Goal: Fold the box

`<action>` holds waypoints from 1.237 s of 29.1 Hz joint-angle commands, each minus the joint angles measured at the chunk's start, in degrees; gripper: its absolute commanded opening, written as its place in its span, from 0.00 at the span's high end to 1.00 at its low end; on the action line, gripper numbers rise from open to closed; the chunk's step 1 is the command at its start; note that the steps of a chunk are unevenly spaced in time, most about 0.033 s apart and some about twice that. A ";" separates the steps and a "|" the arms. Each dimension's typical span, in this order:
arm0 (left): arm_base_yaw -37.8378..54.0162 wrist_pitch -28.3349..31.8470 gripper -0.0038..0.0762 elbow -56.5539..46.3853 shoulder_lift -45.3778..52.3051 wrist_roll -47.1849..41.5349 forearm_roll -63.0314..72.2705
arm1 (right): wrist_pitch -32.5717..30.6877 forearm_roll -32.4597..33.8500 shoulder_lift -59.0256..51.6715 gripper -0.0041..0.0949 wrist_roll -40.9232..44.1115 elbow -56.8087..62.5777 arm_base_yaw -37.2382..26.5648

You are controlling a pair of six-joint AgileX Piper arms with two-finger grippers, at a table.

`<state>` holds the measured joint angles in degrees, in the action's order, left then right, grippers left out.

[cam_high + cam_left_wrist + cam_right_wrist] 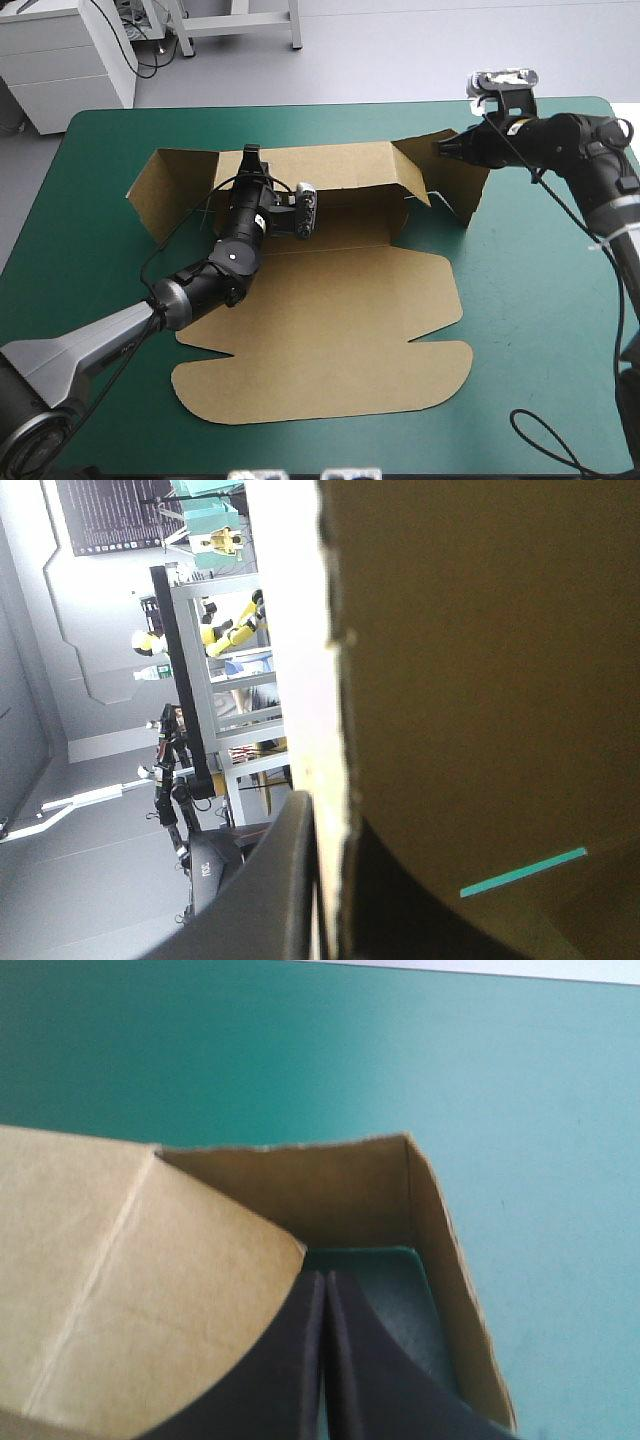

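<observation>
The brown box (330, 340) lies in the middle of the table, its wide lid panel flat toward the near edge and its far wall (330, 165) raised. My left gripper (251, 152) sits over the top of that far wall near its left end. In the left wrist view the left gripper (335, 815) is shut on the box, the board's pale edge (335, 680) running between the black fingers. My right gripper (441, 150) is at the raised right end flaps. In the right wrist view the right gripper (325, 1278) is shut, its tip above the flaps (130, 1290), with the end wall (340, 1195) just ahead.
The left end flap (160, 190) stands raised and splayed outward. Bare teal-green cover (540, 300) lies to the right of the box and along the near edge. A white cabinet (60, 60) stands beyond the table's far left corner.
</observation>
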<state>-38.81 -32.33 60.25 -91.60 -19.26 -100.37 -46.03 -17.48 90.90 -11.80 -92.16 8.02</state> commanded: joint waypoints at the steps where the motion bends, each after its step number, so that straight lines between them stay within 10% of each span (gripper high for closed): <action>1: 0.07 -0.18 0.96 1.33 1.62 -0.43 -4.54 | 3.17 -2.22 2.25 0.98 -1.25 -8.77 -0.31; 22: -0.05 -0.53 0.96 1.33 1.62 -0.33 -4.54 | -1.85 -3.73 11.15 0.98 -1.25 -22.92 -0.31; 36: -9.78 -15.54 0.96 -0.33 3.19 -7.65 -4.51 | -6.33 -3.00 11.15 0.98 -1.25 -22.92 -0.31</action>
<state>-46.01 -44.13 59.62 -91.80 -24.77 -98.62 -53.91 -20.12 104.90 -12.51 -113.04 8.02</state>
